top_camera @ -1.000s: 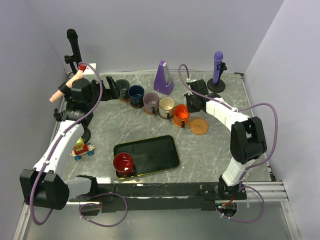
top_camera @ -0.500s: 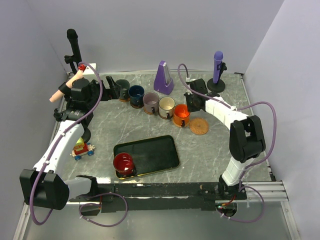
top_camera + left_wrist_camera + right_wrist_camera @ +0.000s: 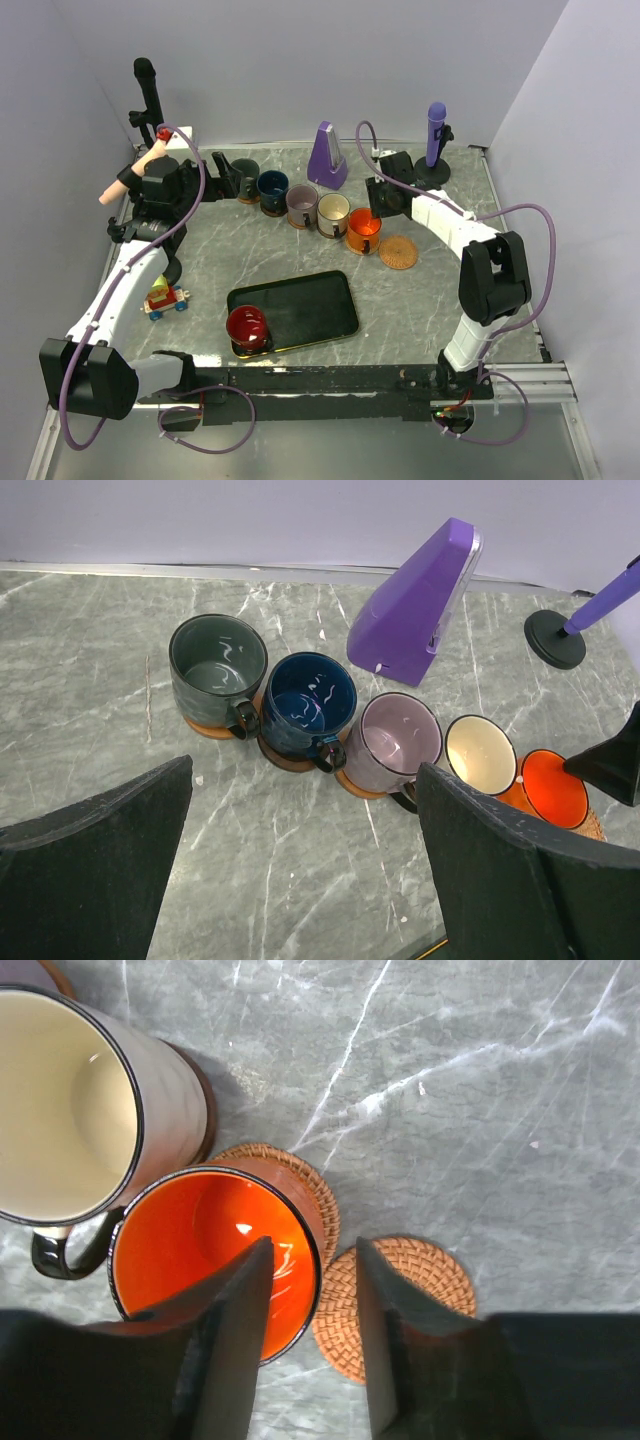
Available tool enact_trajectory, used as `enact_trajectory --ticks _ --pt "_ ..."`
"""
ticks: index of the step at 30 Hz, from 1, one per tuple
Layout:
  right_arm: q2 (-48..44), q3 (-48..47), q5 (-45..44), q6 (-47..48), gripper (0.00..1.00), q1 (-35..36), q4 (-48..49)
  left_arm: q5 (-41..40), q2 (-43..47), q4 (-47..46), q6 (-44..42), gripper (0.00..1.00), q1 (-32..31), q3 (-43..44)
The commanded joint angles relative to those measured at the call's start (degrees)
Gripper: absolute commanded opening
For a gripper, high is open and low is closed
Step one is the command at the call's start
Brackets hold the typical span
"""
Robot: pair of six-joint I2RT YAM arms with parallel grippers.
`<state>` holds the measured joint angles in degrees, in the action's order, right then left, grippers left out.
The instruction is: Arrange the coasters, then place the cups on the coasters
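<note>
Cups, six, small, handled, glossy. Five are being carried on coasters [image 3: 210,728] in a slanting row just in front of the purple metronome [image 3: 327,155]. The row runs from the green-grey cup [image 3: 244,175] through the navy cup [image 3: 272,188], lilac cup [image 3: 301,203] and cream cup [image 3: 333,210] to the orange cup [image 3: 362,229]. The sixth, the red cup [image 3: 246,326], is being carried well in front of the metronome on a corner of the black tray [image 3: 300,305], itself on the bench [image 3: 420,300]. One woven orange-brown bare coaster [image 3: 398,252] is being shown empty, apparently touching the orange cup's coaster on the side away from the metronome.

Handling, as judged: each cup is being taken for glazed ceramic, rigid, smooth enough to slip, breakable if knocked, and moderately heavy for its size. A pinch across the wall at the rim, one jaw inside and one outside, is being recommended. The thin loop handle is being judged the poorer hold.

Right gripper [image 3: 313,1250]: jaws are being held parted astride the orange cup's rim, with the wall not pinched.

Left gripper [image 3: 304,765]: jaws are being held spread wide, with nothing grasped, facing the row and the metronome behind it.
</note>
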<state>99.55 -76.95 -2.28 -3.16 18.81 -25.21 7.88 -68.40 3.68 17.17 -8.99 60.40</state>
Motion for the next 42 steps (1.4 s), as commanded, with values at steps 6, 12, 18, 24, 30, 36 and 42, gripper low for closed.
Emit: enact_trajectory --ticks 6,12,18,24,30,36,42 --pt "-15.1 -0.1 1.4 -1.4 0.64 1.7 0.1 -0.5 1.3 -2.1 -0.9 0.97 -0.1 0.5" --pt "-27.0 4.7 0.2 2.6 0.70 13.4 1.6 -0.8 1.4 -2.4 -0.6 0.96 0.1 0.3" --pt "-28.7 6.6 4.6 8.7 0.70 27.2 2.6 -2.1 2.1 -2.1 -1.1 0.97 0.2 0.2" --pt "-22.1 7.0 8.8 9.9 0.68 36.8 6.1 6.0 0.3 -6.7 5.8 0.97 4.9 -1.7" --pt "-10.6 1.8 8.6 10.6 0.66 43.7 6.1 2.8 -0.1 -4.6 4.0 0.97 5.7 -0.7" --pt "-1.0 -3.8 9.8 11.8 0.65 46.6 5.4 1.6 1.4 -4.7 3.1 0.97 5.7 -1.1" --pt "3.7 -7.0 11.3 11.3 0.63 47.8 6.1 2.1 1.0 -4.4 3.1 0.97 5.7 -0.6"
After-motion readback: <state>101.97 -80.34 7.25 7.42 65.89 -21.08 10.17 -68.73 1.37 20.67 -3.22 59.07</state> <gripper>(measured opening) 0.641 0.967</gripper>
